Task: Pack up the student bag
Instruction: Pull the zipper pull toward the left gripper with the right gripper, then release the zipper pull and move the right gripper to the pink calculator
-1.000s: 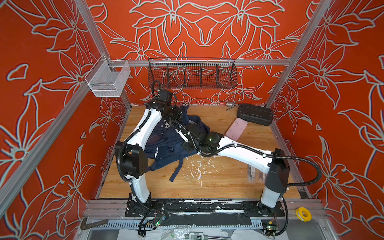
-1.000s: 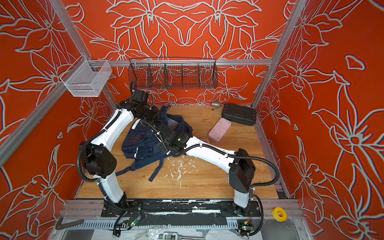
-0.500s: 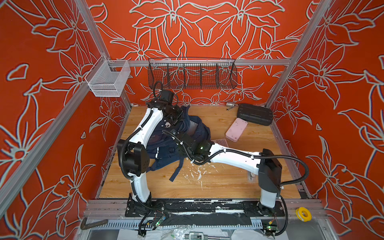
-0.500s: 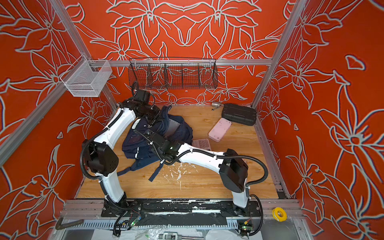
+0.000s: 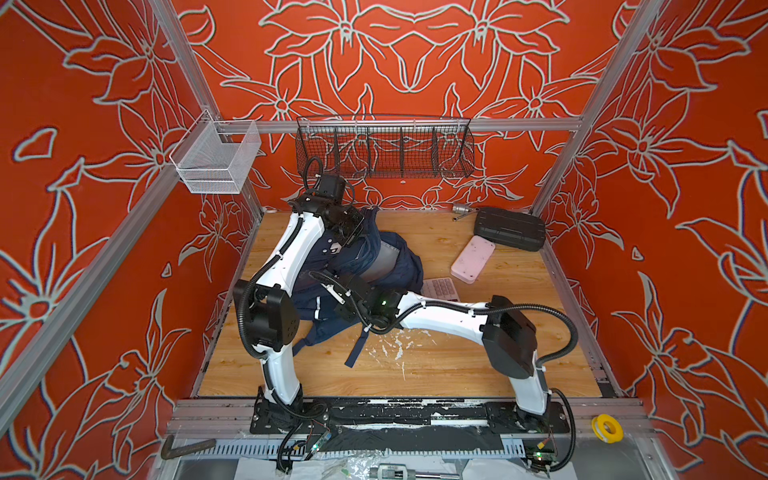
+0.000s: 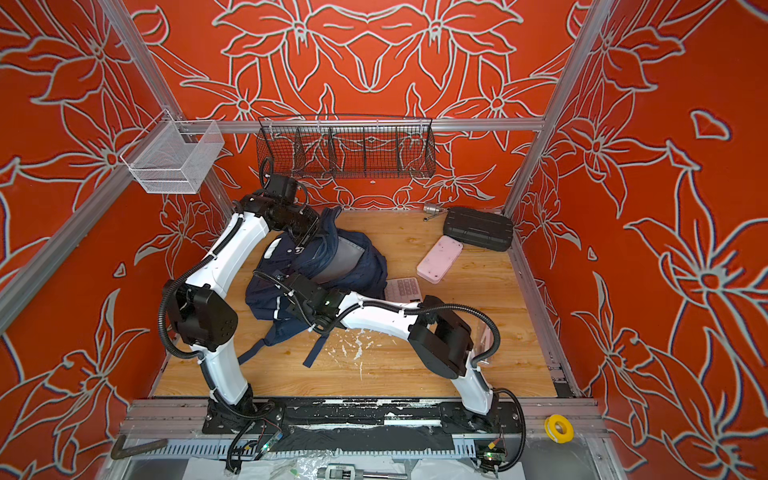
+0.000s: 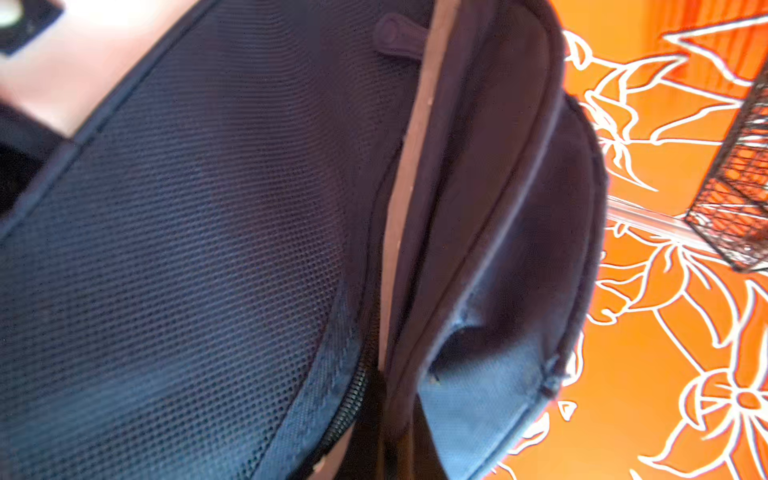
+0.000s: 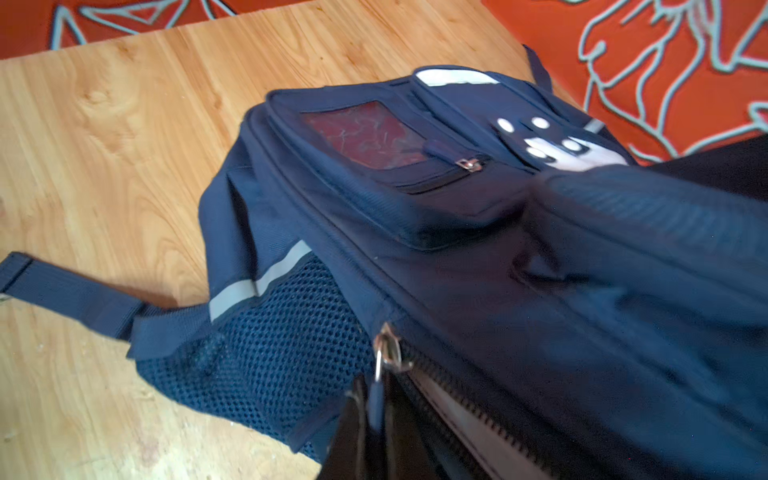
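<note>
Two claws show clenched in both top views. The left gripper (image 5: 353, 239) pinches the raised rear rim of the student bag (image 5: 405, 270), which lies left of centre on the table (image 5: 457, 353). The right gripper (image 6: 291, 286) works at the bag's near side.

From the left wrist we see mostly navy mesh and fabric.

From the right wrist we see the claw grasping the zipper pull (image 8: 386, 353).
</note>
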### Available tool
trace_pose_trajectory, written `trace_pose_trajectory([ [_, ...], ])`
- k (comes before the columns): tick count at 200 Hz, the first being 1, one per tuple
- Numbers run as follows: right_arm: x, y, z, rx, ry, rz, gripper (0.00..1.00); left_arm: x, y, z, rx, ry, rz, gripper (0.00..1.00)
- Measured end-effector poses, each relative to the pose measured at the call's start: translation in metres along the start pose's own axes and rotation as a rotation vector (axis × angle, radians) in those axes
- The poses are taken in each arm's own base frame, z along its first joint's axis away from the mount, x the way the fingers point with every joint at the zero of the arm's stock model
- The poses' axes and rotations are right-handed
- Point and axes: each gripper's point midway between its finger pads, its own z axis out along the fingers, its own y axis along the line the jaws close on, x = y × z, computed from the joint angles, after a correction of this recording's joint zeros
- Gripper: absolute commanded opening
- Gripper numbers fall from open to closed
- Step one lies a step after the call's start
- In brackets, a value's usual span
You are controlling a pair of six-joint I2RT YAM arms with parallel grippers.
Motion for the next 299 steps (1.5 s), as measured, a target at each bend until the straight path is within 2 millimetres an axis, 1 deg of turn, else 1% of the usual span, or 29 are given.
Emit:
trace_pose_trajectory([
  [26, -0.002, 0.006, 0.005, -0.030, -0.004, -0.012, 0.06, 0.001, 0.006, -0.001, -0.019, 0.009, 0.012, 0.00],
  [51, -0.005, 0.013, 0.006, -0.069, -0.026, -0.031, 0.12, 0.005, 0.011, -0.001, -0.037, 0.027, 0.038, 0.00],
  [86, -0.003, 0.029, 0.006, -0.147, -0.040, -0.065, 0.33, 0.007, 0.011, -0.003, -0.037, 0.035, 0.097, 0.00],
  [99, -0.002, 0.039, 0.003, -0.181, -0.048, -0.088, 0.44, 0.008, 0.008, -0.005, -0.024, 0.034, 0.130, 0.00],
  [107, 0.002, 0.047, -0.002, -0.199, -0.051, -0.110, 0.50, 0.009, 0.005, -0.008, -0.013, 0.034, 0.156, 0.00],
  [114, 0.010, 0.054, -0.008, -0.213, -0.048, -0.129, 0.55, 0.010, 0.004, -0.009, -0.009, 0.036, 0.176, 0.00],
  [126, 0.025, 0.060, -0.021, -0.227, -0.040, -0.148, 0.63, 0.013, 0.004, -0.013, -0.005, 0.039, 0.212, 0.00],
  [137, 0.035, 0.063, -0.036, -0.235, -0.054, -0.167, 0.68, 0.015, 0.004, -0.016, -0.005, 0.039, 0.242, 0.00],
  [148, 0.042, 0.061, -0.053, -0.233, -0.067, -0.174, 0.71, 0.017, 0.005, -0.021, -0.005, 0.035, 0.269, 0.00],
  [158, 0.043, 0.055, -0.067, -0.225, -0.083, -0.176, 0.72, 0.019, 0.008, -0.025, -0.006, 0.032, 0.290, 0.00],
  [186, 0.029, 0.036, -0.098, -0.187, -0.161, -0.178, 0.74, 0.024, 0.016, -0.035, -0.016, 0.023, 0.327, 0.00],
  [197, 0.028, 0.030, -0.108, -0.178, -0.185, -0.179, 0.74, 0.025, 0.019, -0.037, -0.021, 0.022, 0.339, 0.00],
  [212, 0.031, 0.022, -0.118, -0.168, -0.199, -0.181, 0.75, 0.026, 0.022, -0.037, -0.031, 0.024, 0.355, 0.00],
  [235, 0.033, 0.007, -0.124, -0.147, -0.201, -0.164, 0.74, 0.025, 0.030, -0.037, -0.066, 0.023, 0.383, 0.00],
  [249, 0.032, -0.010, -0.126, -0.123, -0.202, -0.134, 0.73, 0.024, 0.037, -0.037, -0.095, 0.017, 0.402, 0.00],
  [263, 0.029, -0.037, -0.132, -0.086, -0.212, -0.085, 0.72, 0.023, 0.046, -0.036, -0.124, 0.019, 0.419, 0.00],
  [287, 0.027, -0.092, -0.155, 0.004, -0.247, 0.023, 0.71, 0.023, 0.067, -0.037, -0.188, 0.021, 0.446, 0.00],
  [299, 0.026, -0.115, -0.166, 0.047, -0.262, 0.076, 0.70, 0.024, 0.079, -0.039, -0.226, 0.021, 0.458, 0.00],
])
